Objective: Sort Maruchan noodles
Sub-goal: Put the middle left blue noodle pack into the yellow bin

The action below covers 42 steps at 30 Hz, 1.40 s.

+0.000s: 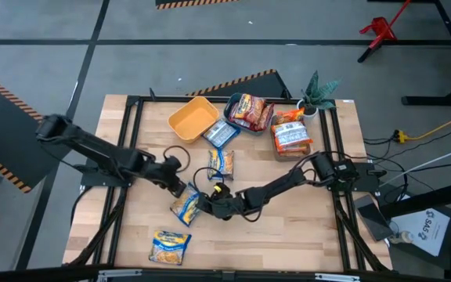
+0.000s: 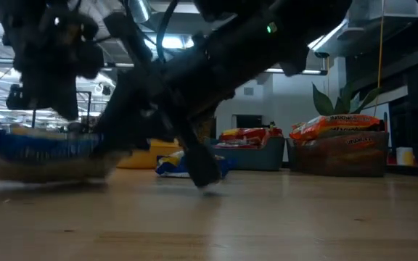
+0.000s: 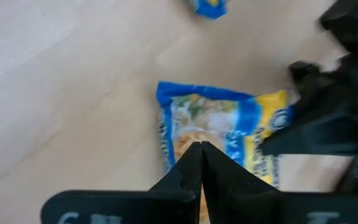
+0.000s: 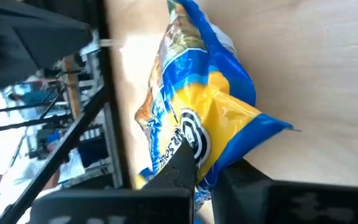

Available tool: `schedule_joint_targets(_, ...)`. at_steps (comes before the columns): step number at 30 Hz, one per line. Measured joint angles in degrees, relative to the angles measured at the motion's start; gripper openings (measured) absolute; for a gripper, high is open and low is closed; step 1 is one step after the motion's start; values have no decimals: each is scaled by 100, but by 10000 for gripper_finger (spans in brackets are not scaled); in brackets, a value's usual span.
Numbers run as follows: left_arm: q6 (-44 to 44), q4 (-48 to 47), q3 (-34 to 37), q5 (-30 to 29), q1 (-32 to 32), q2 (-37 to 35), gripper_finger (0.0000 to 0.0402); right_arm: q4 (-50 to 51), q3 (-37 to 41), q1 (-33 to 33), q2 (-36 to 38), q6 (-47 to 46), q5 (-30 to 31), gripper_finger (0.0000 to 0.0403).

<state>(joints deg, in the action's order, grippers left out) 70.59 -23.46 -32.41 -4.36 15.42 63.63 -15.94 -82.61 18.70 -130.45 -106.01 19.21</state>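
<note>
A yellow-and-blue noodle packet point(image 1: 185, 206) lies at the table's middle, near the front. My right gripper point(image 1: 208, 206) reaches in from the right and is shut on the packet point(image 4: 191, 106). My left gripper point(image 3: 201, 152) is shut and hangs just above the same packet point(image 3: 222, 124), apart from it. More yellow-and-blue packets lie flat on the table: one near the front edge point(image 1: 169, 246), one at the centre point(image 1: 221, 163), and one by the bins point(image 1: 220, 133). My right gripper pinches the packet's right-hand end, at the yellow-and-blue crimped edge point(image 4: 222, 155), between its two fingers. The fingers point(image 4: 182, 165) come slanting down from the table's right side. The packet's held end is tilted up, and its left part rests on the table.
At the back stand a yellow bin point(image 1: 193, 117), a teal bin point(image 1: 233, 102) with red packets and a grey bin point(image 1: 276, 147) with orange packets, beside a small plant point(image 1: 318, 90). A black frame runs along the table's edges. Bare wood lies at the front right.
</note>
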Motion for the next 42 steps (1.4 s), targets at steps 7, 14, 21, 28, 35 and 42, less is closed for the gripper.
schedule_joint_targets(7, 245, -209, -13, -122, 35, -1190, 0, -7, -6, -338, 573, 944, -188, 4)
schedule_joint_targets(14, 286, -196, -24, -374, 54, -2102, 0, 982, -16, -1280, 1412, 2271, -553, 3)
schedule_joint_targets(21, 249, -210, -32, -1068, 50, -2768, 0, 1990, -22, -2426, 1967, 3570, -741, 3)
schedule_joint_targets(28, 238, -784, -33, -1355, 50, -2963, 0, 2903, -562, -3461, 2063, 5583, -1078, 3)
schedule_joint_targets(35, 244, -1085, -33, -1629, 47, -2954, 0, 4102, -1759, -3792, 1731, 7229, -382, 3)
schedule_joint_targets(42, 240, -1209, -33, -2133, 46, -2954, 0, 3923, -1897, -3618, 1250, 7584, 624, 3)
